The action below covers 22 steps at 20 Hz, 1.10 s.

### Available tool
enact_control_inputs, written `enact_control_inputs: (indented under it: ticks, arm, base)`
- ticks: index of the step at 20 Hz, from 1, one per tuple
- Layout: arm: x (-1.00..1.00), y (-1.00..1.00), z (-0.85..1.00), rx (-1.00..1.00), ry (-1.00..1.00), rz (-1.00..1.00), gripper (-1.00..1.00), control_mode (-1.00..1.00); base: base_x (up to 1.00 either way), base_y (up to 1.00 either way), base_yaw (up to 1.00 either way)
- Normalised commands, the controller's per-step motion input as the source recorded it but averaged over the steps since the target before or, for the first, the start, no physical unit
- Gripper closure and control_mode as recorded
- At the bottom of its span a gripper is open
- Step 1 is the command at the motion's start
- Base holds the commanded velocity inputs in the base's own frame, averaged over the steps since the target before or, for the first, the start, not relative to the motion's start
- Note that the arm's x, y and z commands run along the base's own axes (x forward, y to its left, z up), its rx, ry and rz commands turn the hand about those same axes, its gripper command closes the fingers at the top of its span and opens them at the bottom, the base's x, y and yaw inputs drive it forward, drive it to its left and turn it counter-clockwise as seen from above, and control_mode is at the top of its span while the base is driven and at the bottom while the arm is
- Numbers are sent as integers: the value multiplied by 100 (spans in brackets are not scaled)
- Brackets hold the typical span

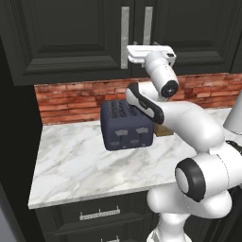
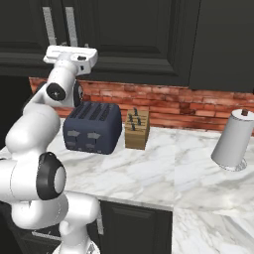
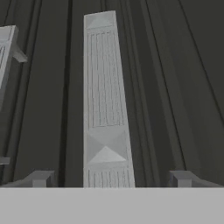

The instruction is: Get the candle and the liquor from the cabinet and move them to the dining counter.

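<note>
Tool raised to the closed cabinet's handles

The tool (image 3: 109,178), tips spread wide apart and gripping nothing, faces a long silver handle (image 3: 104,100) on the dark cabinet (image 1: 61,33), which hangs above the bench (image 1: 80,160) with both doors shut. From the base views it seems just short of touching. Below sit a navy toaster (image 2: 93,128), knife block (image 2: 137,129) and paper towel roll (image 2: 233,141).
</note>
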Motion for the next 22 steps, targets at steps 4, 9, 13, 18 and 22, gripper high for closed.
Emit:
enact_control_inputs:
  ticks: [4, 9, 13, 18, 22]
  arm:
    - [31, 0, 11, 0, 2, 0, -100, -100]
    - [9, 0, 3, 0, 2, 0, -100, -100]
    - [0, 0, 0, 0, 0, 0, 100, -100]
    - [0, 0, 0, 0, 0, 0, 100, -100]
    - [-4, -5, 0, 0, 0, 0, 100, -100]
  base:
    - [0, 0, 0]
    - [0, 0, 0]
    - [0, 0, 0]
    - [0, 0, 0]
    - [0, 0, 0]
